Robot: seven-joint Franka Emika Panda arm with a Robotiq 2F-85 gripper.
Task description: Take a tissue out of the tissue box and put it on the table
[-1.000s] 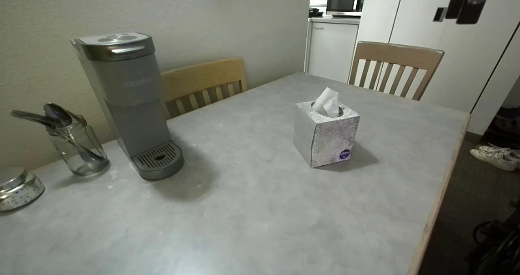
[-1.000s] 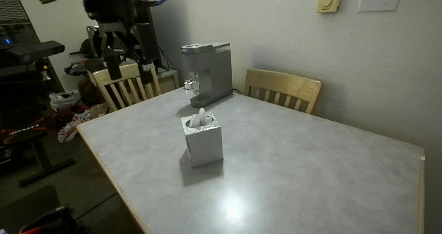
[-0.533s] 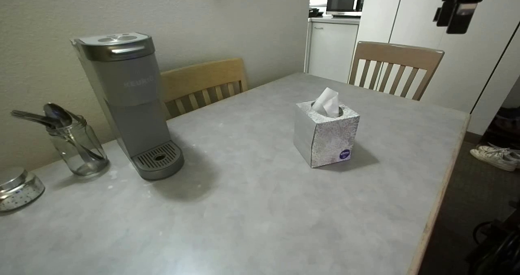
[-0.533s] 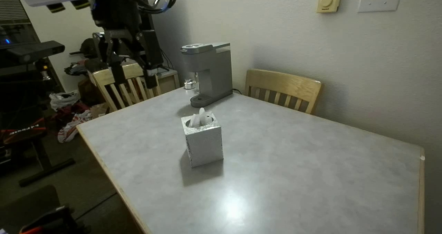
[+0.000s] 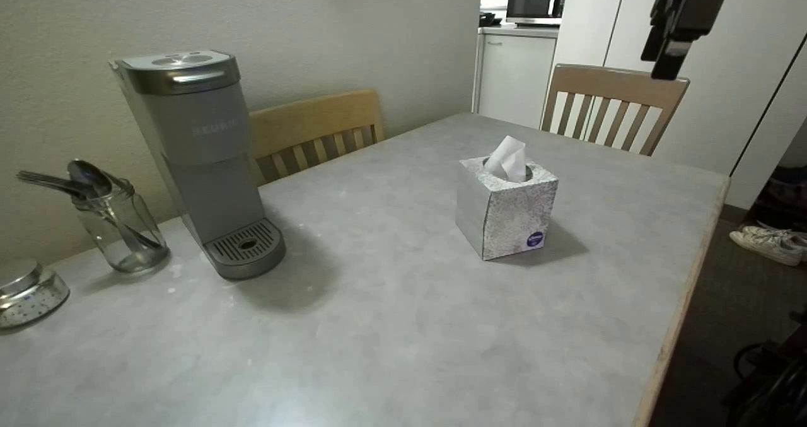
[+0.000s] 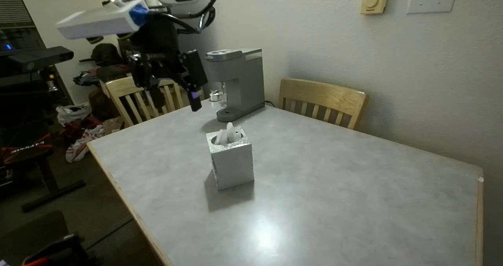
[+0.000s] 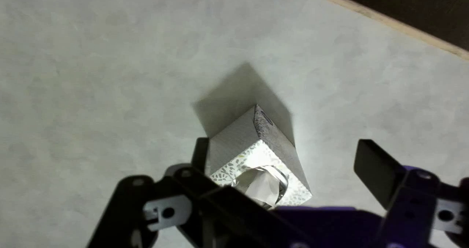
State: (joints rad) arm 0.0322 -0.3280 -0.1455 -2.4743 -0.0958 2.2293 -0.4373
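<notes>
- We see the table [image 6: 353, 191] across most of the lower frame in both exterior views; its grey top also spreads over nearly all of the wrist view, where its pale rim crosses the upper right.
- In an exterior view we find a chair [image 5: 615, 81] at the upper right, past the far edge, and another chair [image 5: 318, 118] left of centre, its lower part hidden by the table.
- We see the coffee maker [image 5: 202, 143] upright on the table, at the left of an exterior view.
- We see the gripper [image 6: 177, 103] pointing down at the upper left of an exterior view, above the table. In the wrist view its fingers [image 7: 377, 174] are spread wide apart, and they hold nothing.
- We find the box [image 7: 234, 136] upright on the table, below the centre of the wrist view, partly covered by the gripper, which stands apart from it in both exterior views.
- At the far left of an exterior view we see a jar [image 5: 123, 238] beside the coffee maker, with cutlery [image 5: 88, 178] leaning out.
- We see the tissue [image 5: 507, 160] poking up through the opening in the box's top, right of centre in an exterior view.
</notes>
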